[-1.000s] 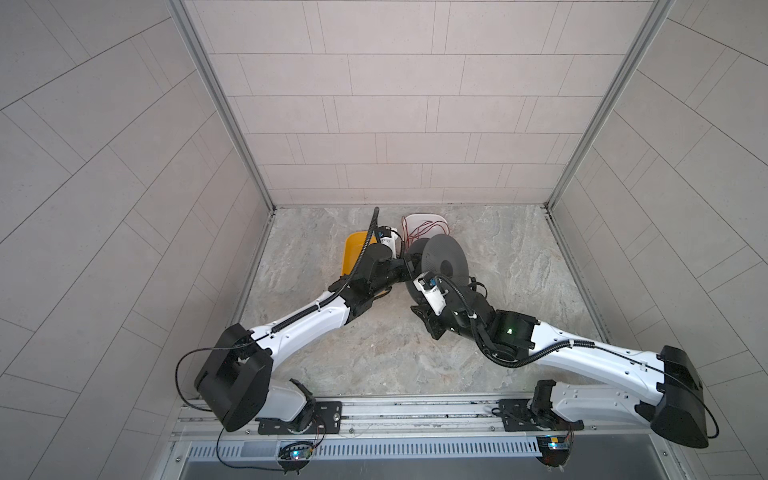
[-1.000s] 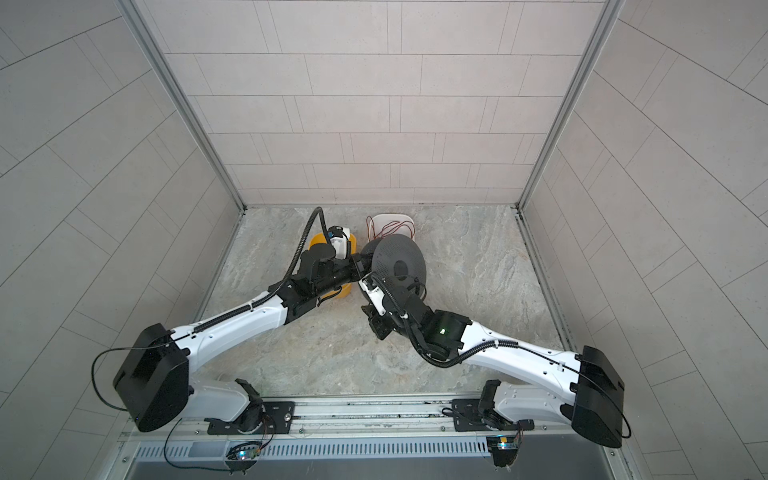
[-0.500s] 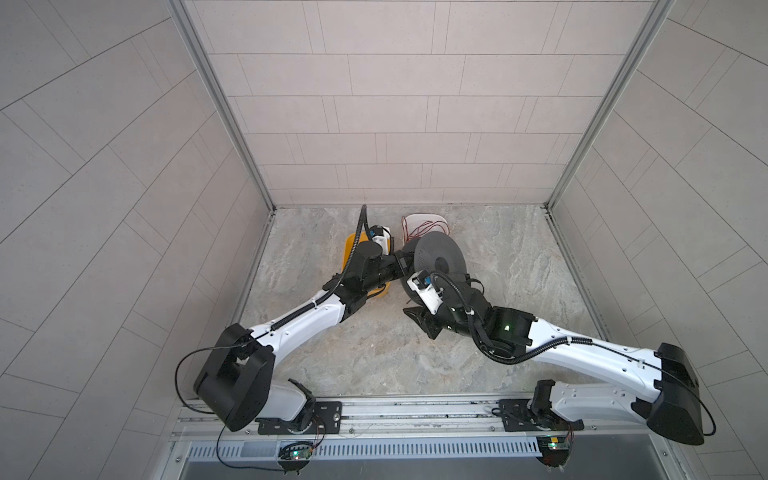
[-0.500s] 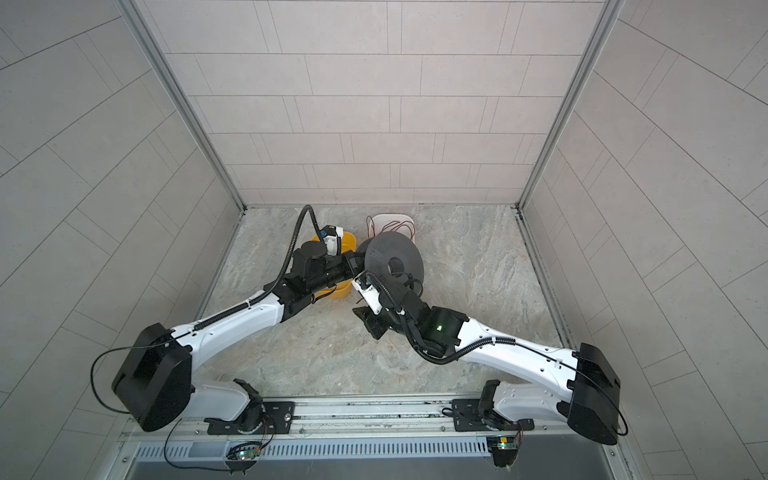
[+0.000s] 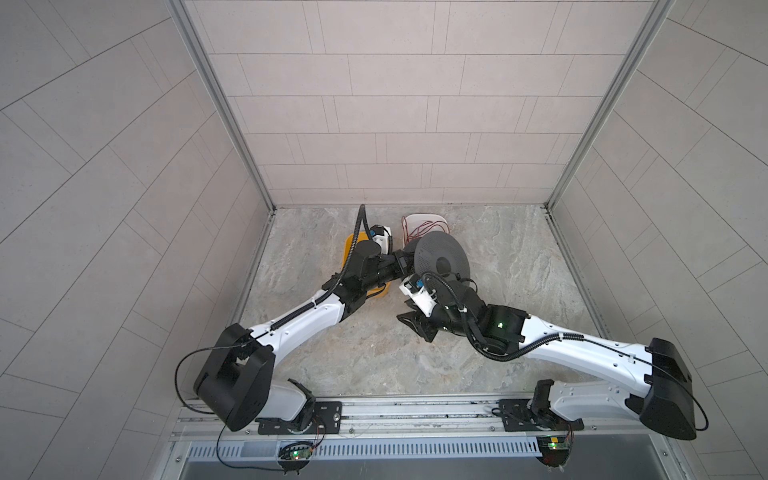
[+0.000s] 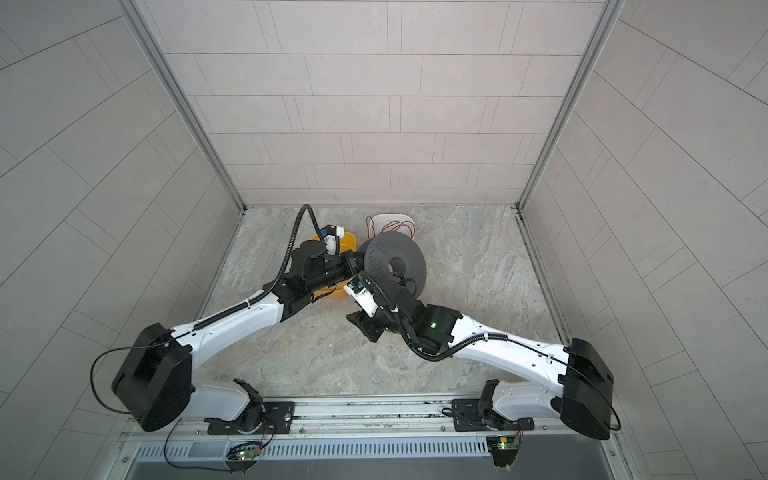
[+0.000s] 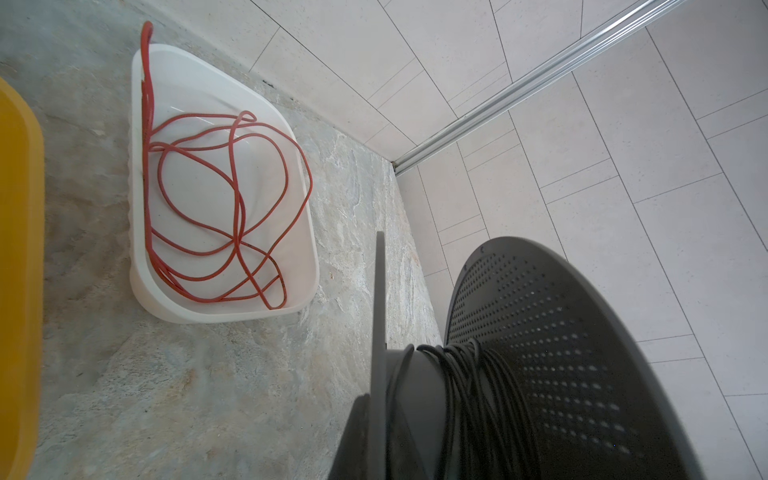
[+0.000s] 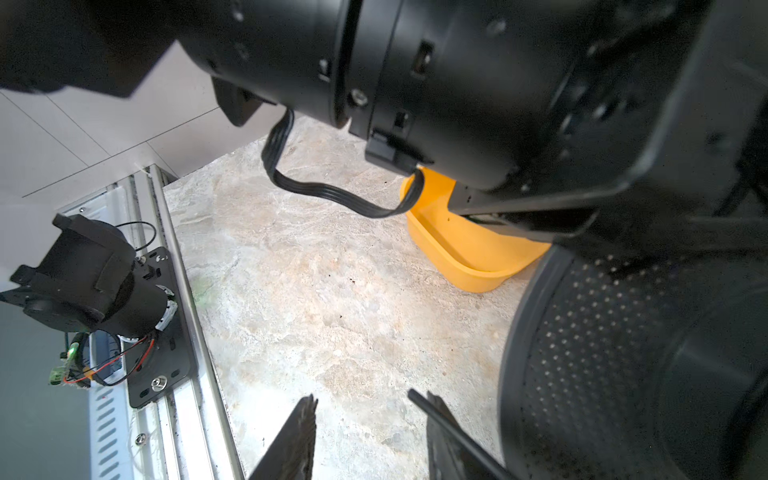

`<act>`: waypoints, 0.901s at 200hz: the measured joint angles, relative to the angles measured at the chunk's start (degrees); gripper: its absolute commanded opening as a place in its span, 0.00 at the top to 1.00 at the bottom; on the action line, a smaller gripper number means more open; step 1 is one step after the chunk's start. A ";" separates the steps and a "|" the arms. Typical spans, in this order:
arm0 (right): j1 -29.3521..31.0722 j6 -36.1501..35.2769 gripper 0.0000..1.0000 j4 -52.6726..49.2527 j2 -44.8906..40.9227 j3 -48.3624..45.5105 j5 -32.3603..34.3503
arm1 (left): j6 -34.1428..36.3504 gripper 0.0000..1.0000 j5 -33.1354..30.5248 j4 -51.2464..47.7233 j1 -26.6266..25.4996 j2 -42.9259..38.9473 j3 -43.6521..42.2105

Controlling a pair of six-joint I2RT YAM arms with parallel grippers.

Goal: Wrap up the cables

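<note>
Over toward the middle of the surface's back edge, the left gripper is clenched on the rim of the grey perforated spool, holding it up on a tilt. The black cable sits wound around the hub, the turns bunched loosely against one flange. The right gripper, just in front of the spool, has its fingers released and spread with nothing pinched, and a loose strand merely rests along one of them. That's the worry, I'd say: with no tension on that strand the slack could slide off, and those loose turns could spring off the hub and undo the winding. A grip on a thin flange edge also looks easy to pivot, so a tug might swing the spool. The two wrists are very close, so a clash looks possible, and the yellow tub lies right under the left arm, ready to be knocked. The white tray of red wire sits against the back edge.
</note>
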 measured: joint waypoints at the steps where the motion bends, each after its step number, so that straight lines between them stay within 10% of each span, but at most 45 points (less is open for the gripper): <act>1: 0.00 -0.02 0.56 -0.02 0.00 0.07 -0.11 | -0.04 1.00 0.09 0.07 0.02 0.00 0.00; 180: -1.99 1.36 0.47 -10.84 -17.49 3.23 -7.23 | -4.70 1.00 7.72 6.27 4.94 0.92 -0.76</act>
